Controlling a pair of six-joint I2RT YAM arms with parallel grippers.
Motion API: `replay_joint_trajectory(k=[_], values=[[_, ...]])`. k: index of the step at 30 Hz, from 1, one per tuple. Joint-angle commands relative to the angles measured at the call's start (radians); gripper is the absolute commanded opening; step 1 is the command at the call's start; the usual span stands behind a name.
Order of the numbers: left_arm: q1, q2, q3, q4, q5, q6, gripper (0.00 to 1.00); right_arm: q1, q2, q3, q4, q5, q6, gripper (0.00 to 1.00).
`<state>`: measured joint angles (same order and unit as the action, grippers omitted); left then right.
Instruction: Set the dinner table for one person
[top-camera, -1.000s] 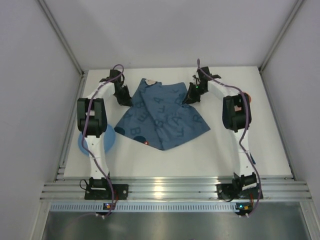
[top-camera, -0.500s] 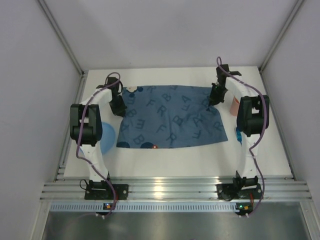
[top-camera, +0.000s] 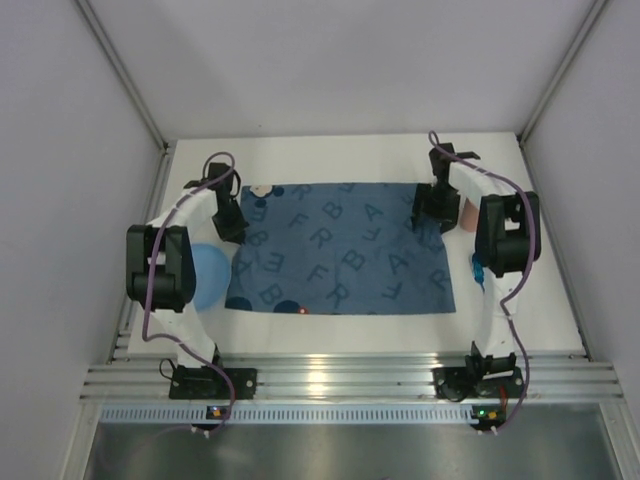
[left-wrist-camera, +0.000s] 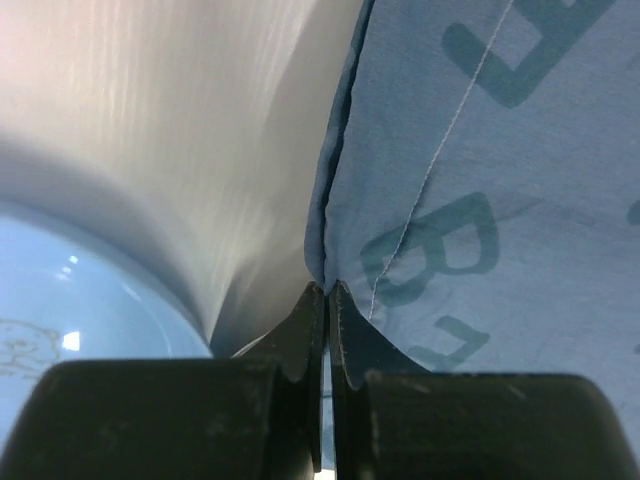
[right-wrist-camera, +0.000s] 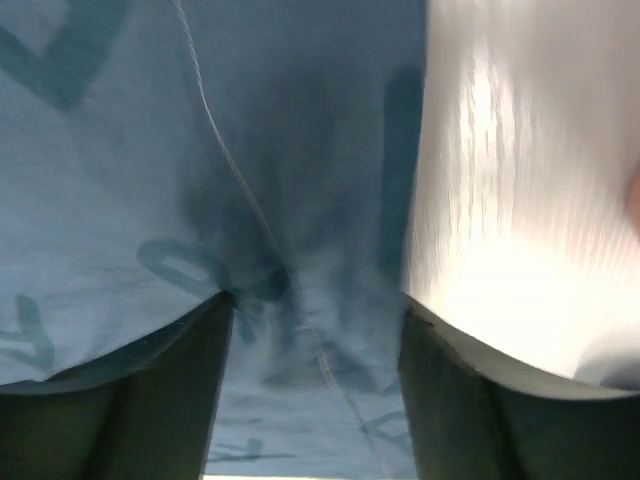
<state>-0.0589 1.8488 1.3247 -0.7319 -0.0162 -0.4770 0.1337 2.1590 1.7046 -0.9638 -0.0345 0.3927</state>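
Note:
A dark blue cloth mat (top-camera: 340, 250) printed with letters lies spread flat on the white dinner table (top-camera: 350, 330). My left gripper (top-camera: 231, 230) is at the mat's left edge. In the left wrist view its jaws (left-wrist-camera: 326, 286) are shut on the hem of the mat (left-wrist-camera: 480, 200). My right gripper (top-camera: 429, 217) hangs over the mat's right edge. In the right wrist view the right gripper (right-wrist-camera: 315, 312) stands open just above the mat (right-wrist-camera: 200, 150), with nothing pinched between its fingers.
A light blue plate (top-camera: 205, 275) sits on the table just left of the mat, partly under my left arm, and shows again as the plate (left-wrist-camera: 60, 320) beside the left jaws. A pink-orange cup (top-camera: 468, 212) and a small blue item (top-camera: 478, 268) stand right of the mat.
The mat went from a bunched, folded shape to lying flat as both grippers pulled apart and toward the near side. The right gripper has opened and let go of the mat's edge.

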Motion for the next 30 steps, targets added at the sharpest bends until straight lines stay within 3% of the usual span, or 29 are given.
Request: replay_joint_trajectory(k=[1,2,3,4,5,7,9,15,22,30], values=[[-0.001,-0.091,-0.041,-0.004,-0.018,-0.008,0.00,0.023,-0.116,-0.013,0.010,0.004,-0.026,0.76],[-0.002,-0.100,-0.047,-0.001,-0.018,-0.009,0.07,0.030,-0.125,-0.005,0.008,0.001,-0.026,0.79],[-0.004,-0.117,-0.053,0.000,-0.018,-0.011,0.20,0.037,-0.149,0.007,0.007,-0.002,-0.032,0.84],[-0.009,-0.126,-0.055,0.005,-0.016,-0.014,0.40,0.053,-0.162,0.035,0.005,-0.007,-0.037,0.86],[-0.012,-0.135,-0.053,0.006,-0.019,-0.017,0.68,0.064,-0.175,0.055,0.005,-0.010,-0.043,0.86],[-0.018,-0.157,-0.045,0.006,-0.019,-0.028,0.82,0.087,-0.218,0.134,-0.024,-0.010,-0.046,0.86],[-0.024,-0.172,-0.024,-0.003,-0.018,-0.035,0.90,0.092,-0.267,0.188,-0.056,-0.008,-0.041,0.87],[-0.033,-0.194,0.033,-0.018,-0.010,-0.058,0.89,0.031,-0.367,0.279,-0.105,0.093,-0.023,0.90],[-0.039,-0.200,0.038,-0.008,0.012,-0.058,0.86,-0.167,-0.275,0.334,-0.182,0.110,-0.012,0.88],[-0.039,-0.181,-0.010,0.026,0.058,-0.034,0.83,-0.180,-0.194,0.268,-0.141,0.117,-0.029,0.86]])
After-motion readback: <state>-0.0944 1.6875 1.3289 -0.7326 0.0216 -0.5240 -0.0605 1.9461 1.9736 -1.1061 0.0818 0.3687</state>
